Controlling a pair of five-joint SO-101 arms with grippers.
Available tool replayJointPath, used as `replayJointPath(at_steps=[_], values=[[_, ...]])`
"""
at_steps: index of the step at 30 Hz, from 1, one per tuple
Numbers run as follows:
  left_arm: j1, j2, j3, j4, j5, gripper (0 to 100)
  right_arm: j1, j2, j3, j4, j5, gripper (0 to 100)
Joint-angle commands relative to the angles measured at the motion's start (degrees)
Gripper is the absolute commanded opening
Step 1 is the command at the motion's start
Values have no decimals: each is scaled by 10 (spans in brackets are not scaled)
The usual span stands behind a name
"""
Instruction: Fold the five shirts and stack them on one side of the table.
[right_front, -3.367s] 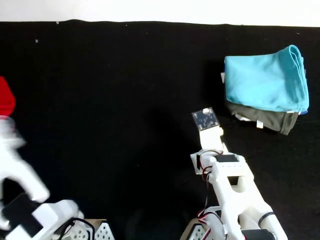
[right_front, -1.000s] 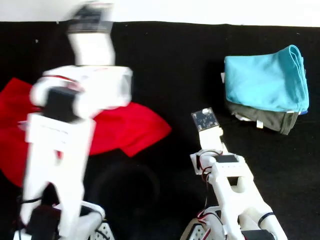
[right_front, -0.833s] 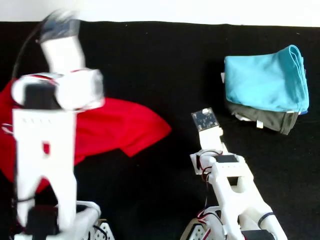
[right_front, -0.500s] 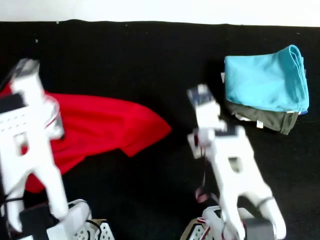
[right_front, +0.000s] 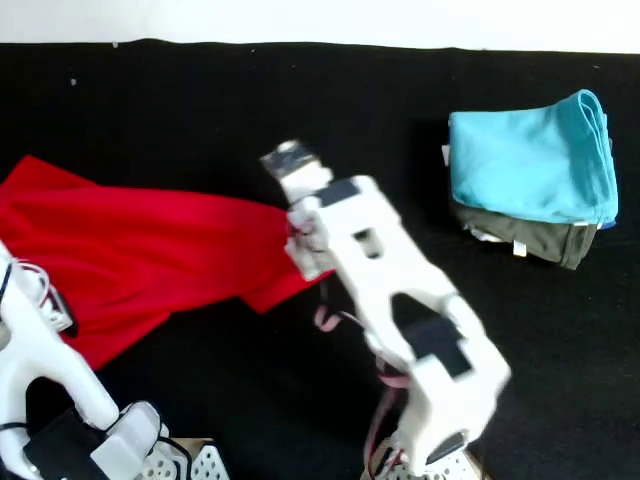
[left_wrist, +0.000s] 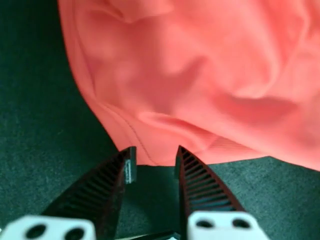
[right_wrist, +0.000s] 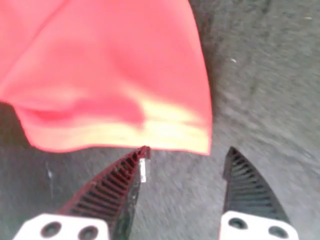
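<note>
A red shirt (right_front: 150, 245) lies spread and rumpled on the left half of the black table. My left arm (right_front: 35, 345) stands at the shirt's near left corner. In the left wrist view my left gripper (left_wrist: 154, 161) is open, its tips just over the red shirt's hem (left_wrist: 150, 125), with the shirt's edge between them. My right arm (right_front: 350, 240) stretches over to the shirt's right end. In the right wrist view my right gripper (right_wrist: 187, 154) is wide open just off the red shirt's edge (right_wrist: 115, 80). A folded teal shirt (right_front: 530, 155) lies on a folded dark grey shirt (right_front: 525, 235) at the back right.
The black table cloth (right_front: 300, 100) ends at a white wall along the far side. Bare cloth lies between the red shirt and the folded stack, and along the near right.
The left arm brought the red shirt onto the table, spread it and drew back to the near left. The right arm swung from the middle over to the shirt's right end.
</note>
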Motion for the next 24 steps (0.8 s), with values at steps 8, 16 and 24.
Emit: replayJointPath(at_steps=[8,16,24], values=[[-11,-3,-2,-4,-8,140,-8,97,-95,1,-6,79],[-5,-7,-26,26,-8,140,61,65,-190,25,-6,7],[151,-7,-56,192,-5,137,138,-36,-313,54,29,6]])
